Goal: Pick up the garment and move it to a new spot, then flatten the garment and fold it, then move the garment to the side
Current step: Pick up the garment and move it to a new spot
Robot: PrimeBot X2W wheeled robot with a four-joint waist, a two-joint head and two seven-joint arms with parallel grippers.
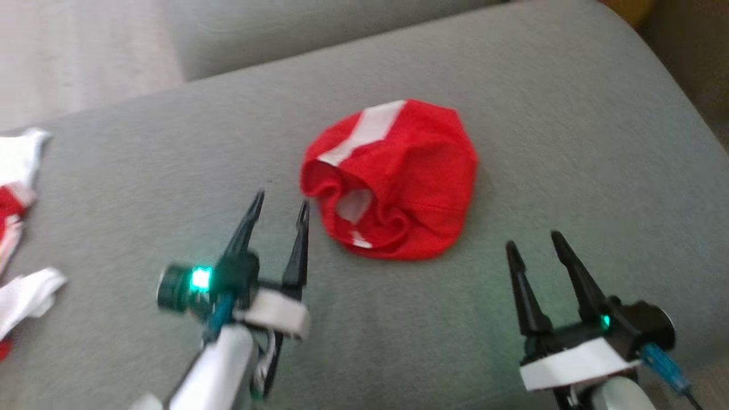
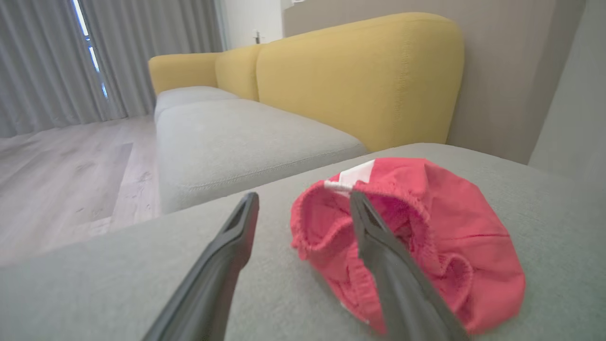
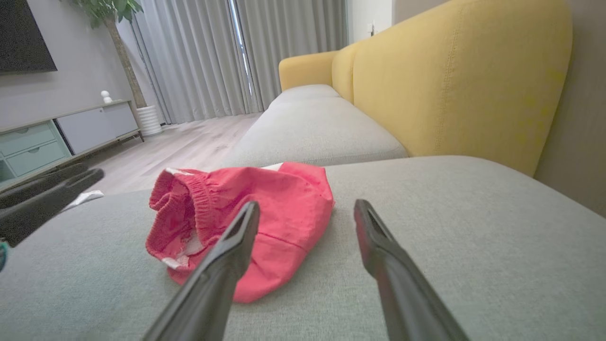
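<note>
Looking for the red garment (image 1: 393, 176): where is it?

Me: In my head view it lies crumpled in the middle of the frame, on the grey cushion (image 1: 171, 171). A white stripe runs across its top. Its gathered elastic opening faces the lower left of the frame.

How are your fingers?

Me: My left gripper (image 1: 281, 201) comes up from the lower left with its two dark fingers spread and nothing between them. The tips are just beside the garment's lower left edge. I cannot tell whether the nearer tip brushes the cloth. In my left wrist view the right-hand finger crosses in front of the ruffled opening.

And the other one?

Me: My right gripper (image 1: 533, 240) is at the lower right of the head view, its fingers also spread and empty. It is clear of the garment, with bare cushion between. In my right wrist view the garment sits left of centre, behind the left-hand finger.

Anything else around?

Me: White and red clothes (image 1: 17, 171) lie at the left edge of the head view. In the wrist views, a yellow sofa back (image 2: 360, 71) fills the upper right, grey curtains (image 3: 199, 57) hang at the upper left, and a wooden floor (image 2: 57, 166) lies below them.
</note>
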